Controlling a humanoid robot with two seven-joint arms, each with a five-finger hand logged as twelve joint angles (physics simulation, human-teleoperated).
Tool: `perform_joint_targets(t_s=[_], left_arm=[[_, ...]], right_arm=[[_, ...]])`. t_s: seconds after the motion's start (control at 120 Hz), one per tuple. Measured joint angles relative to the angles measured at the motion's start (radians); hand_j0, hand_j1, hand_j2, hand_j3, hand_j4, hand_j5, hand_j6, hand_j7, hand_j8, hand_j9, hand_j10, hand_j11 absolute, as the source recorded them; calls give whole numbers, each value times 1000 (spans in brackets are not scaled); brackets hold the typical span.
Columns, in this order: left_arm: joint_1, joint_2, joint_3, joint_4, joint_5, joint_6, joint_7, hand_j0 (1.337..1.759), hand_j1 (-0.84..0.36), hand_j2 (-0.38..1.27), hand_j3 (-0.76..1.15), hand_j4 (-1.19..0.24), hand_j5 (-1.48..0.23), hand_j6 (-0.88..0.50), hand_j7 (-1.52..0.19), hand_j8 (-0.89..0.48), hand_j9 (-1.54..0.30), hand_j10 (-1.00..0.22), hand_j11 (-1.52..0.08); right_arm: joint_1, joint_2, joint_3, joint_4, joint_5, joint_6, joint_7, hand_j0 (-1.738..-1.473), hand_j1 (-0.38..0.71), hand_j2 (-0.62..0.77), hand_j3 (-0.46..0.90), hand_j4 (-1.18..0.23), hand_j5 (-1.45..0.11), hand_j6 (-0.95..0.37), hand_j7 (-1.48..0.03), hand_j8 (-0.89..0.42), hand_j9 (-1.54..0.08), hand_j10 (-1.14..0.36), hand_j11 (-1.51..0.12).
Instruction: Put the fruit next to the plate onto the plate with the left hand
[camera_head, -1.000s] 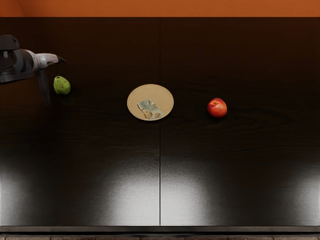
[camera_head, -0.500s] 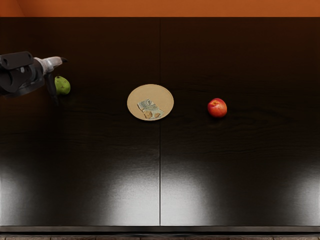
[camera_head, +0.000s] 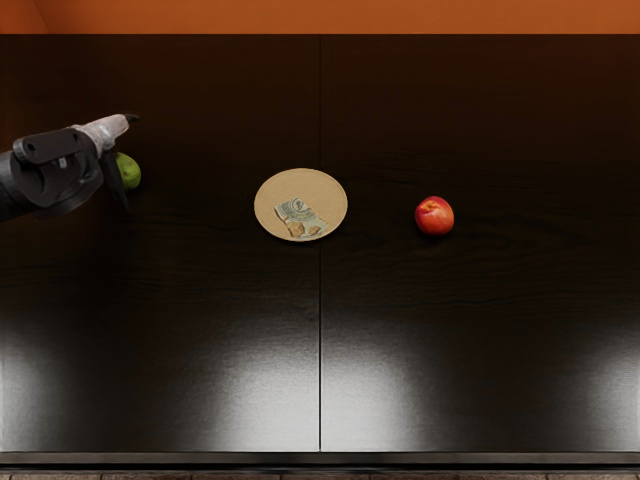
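Note:
A green pear (camera_head: 131, 172) lies on the dark table at the far left, its left half hidden behind my left hand (camera_head: 117, 156). The arm comes in from the left edge, and the hand sits right at the pear with its fingers spread, one dark finger hanging in front of the fruit. Whether the fingers touch the pear cannot be told. The tan plate (camera_head: 325, 190) with a patterned centre sits mid-table, well to the right of the pear. A red apple (camera_head: 434, 215) lies to the right of the plate. The right arm is out of view.
The black table (camera_head: 320, 350) runs the full width, with a seam down its middle and bright glare patches near the front edge. An orange wall band runs along the back.
My left arm has swung forward and to the right, so the hand now covers the pear's left side. The pear, plate and apple have not moved.

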Motion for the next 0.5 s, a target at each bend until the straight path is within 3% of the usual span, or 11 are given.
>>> perform_joint_targets(t_s=[0.5], left_arm=[[65, -20, -36, 84, -6, 75, -1, 1658, 207, 26, 0, -122, -156, -123, -156, -123, -155, -121, -155]], right_arm=[[0, 0, 0, 0, 0, 0, 0, -1658, -349, 0, 0, 0, 0, 0, 0, 0, 0, 0, 0]])
